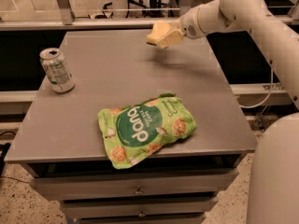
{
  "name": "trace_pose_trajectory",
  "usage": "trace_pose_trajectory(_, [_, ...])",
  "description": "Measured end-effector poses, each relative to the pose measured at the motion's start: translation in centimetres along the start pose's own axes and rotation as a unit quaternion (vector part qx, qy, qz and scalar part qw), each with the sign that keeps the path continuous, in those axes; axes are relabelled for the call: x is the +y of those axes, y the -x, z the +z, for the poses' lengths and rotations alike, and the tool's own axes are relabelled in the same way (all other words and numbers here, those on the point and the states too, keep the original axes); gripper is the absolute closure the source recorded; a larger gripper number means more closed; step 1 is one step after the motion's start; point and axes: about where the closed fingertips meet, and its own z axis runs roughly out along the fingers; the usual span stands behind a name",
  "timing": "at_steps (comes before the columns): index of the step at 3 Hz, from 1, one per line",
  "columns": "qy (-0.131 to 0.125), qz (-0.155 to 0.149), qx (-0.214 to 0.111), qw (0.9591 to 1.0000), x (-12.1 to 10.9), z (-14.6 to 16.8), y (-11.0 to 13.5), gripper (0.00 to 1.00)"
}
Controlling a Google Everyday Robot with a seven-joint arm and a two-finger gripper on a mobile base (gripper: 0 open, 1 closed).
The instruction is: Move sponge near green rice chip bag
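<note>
Camera view puts the green rice chip bag (145, 129) closest to me among the loose things, so I take it as my reference. It lies flat on the grey table (93, 92), right at the near edge, with its lower corner hanging slightly over the lip. The dark green oval with white lettering faces up, and round rice chips are printed around it. Below the bag, under the table top, I see drawer fronts (138, 190) with small pulls. To the right of the bag and nearer still, the robot's white body (275, 171) fills the lower corner.

To the left of the bag and somewhat farther back stands a silver drink can (57, 70), upright, well apart from the bag. Beyond the bag, toward the far edge and a little to its right, I find the pincer (167, 36) at the end of the white arm (243, 8), which reaches in from the upper right. The pincer is clamped around the sponge (155, 33), a small pale yellow pad that sticks out leftward from its tip. The sponge appears lifted off the table top rather than lying on it. It is well apart from the bag, with bare table between them. Farthest from the bag, a metal rail (93, 23) runs along the table's back edge.
</note>
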Motion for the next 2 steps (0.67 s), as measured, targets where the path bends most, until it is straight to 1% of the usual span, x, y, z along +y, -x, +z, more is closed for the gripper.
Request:
trace_pose_trajectory(1, [0.0,0.0,0.0,1.0,0.0,0.0,0.0,1.0])
trace_pose_trajectory(2, [0.028,-0.008,0.017,0.9994,1.1,-2.6,-1.2,1.0])
